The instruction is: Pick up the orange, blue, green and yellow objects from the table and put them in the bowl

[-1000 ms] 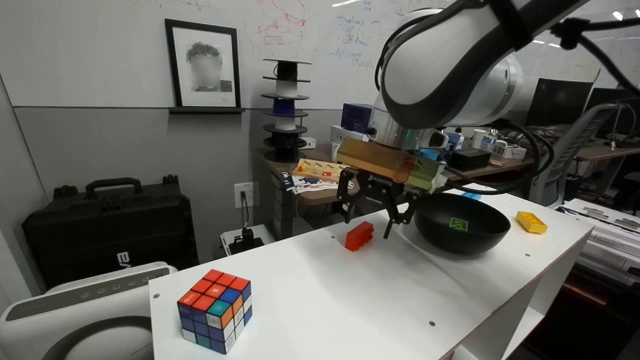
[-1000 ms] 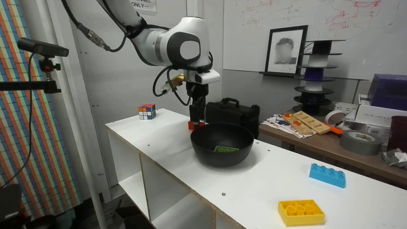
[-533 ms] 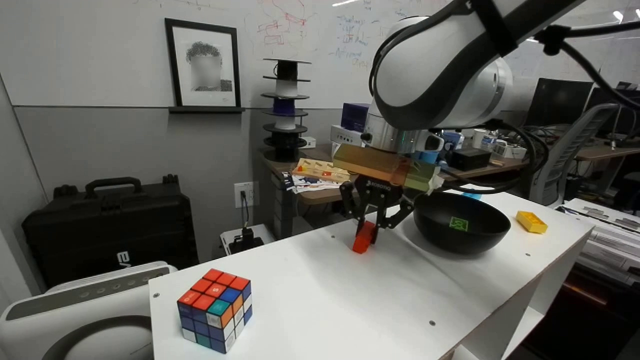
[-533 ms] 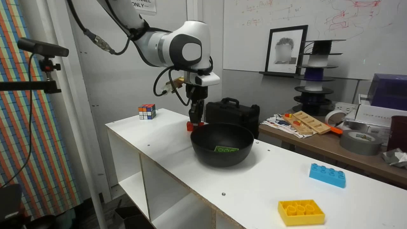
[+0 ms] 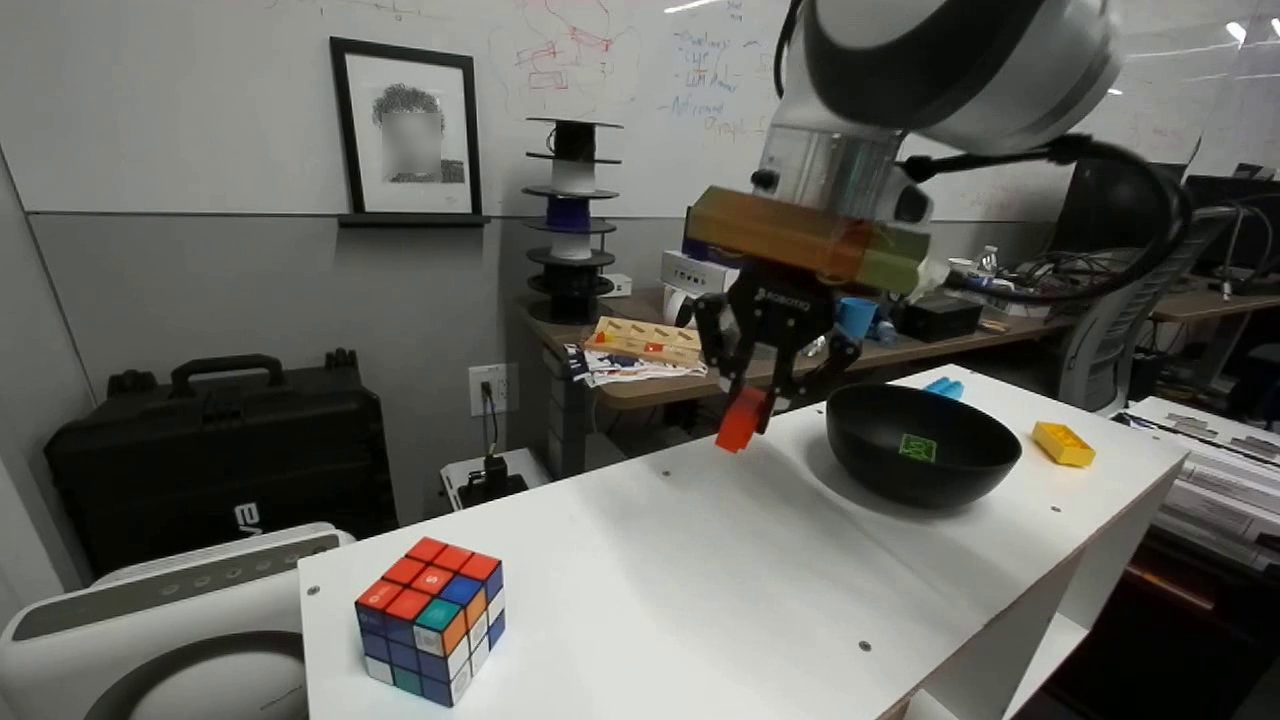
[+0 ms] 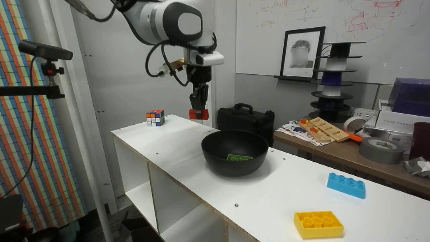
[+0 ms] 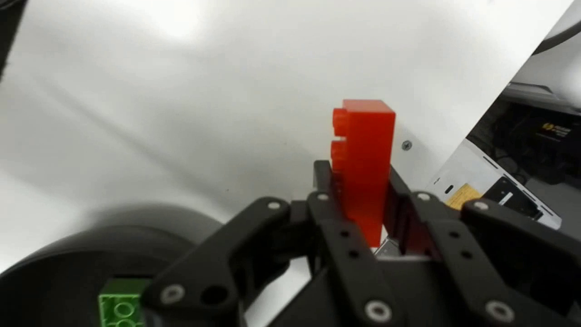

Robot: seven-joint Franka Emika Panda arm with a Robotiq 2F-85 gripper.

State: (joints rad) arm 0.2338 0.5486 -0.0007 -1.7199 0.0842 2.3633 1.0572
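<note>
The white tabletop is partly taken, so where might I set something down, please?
One bare patch lies between the multicoloured puzzle cube and the round black bowl; another, from the bowl to the rectangular blue plastic brick and upturned yellow plastic brick. The first is crowded at its bowl end, by the black gripper holding a red plastic brick.

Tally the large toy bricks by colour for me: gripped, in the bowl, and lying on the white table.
Red brick: 1, held in the gripper
Green brick: 1, inside the bowl
Blue brick: 1, on the white table
Yellow brick: 1, on the white table
Total: 4
</note>
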